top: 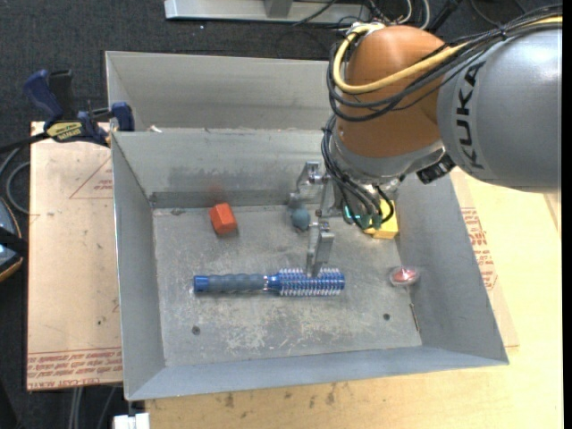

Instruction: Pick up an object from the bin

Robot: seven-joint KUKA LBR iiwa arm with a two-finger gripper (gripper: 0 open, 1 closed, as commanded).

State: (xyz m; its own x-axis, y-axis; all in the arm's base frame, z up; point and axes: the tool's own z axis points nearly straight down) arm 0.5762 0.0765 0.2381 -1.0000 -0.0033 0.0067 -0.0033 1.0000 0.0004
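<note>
My gripper (317, 259) hangs below the orange wrist cover, in the middle of the bin. Its tip is just above the bristle head of a blue brush (268, 283), which lies flat with its ribbed handle pointing left. I cannot see whether the tip touches the bristles. A small grey-blue ball (299, 216) sits just left of the gripper, towards the back wall. A yellow block (385, 230) lies to its right, partly hidden by the wrist and cables.
An orange-red block (223, 219) rests near the back wall at the left. A small pink round thing (404, 276) lies by the right wall. The bin's sloped walls rise on all sides.
</note>
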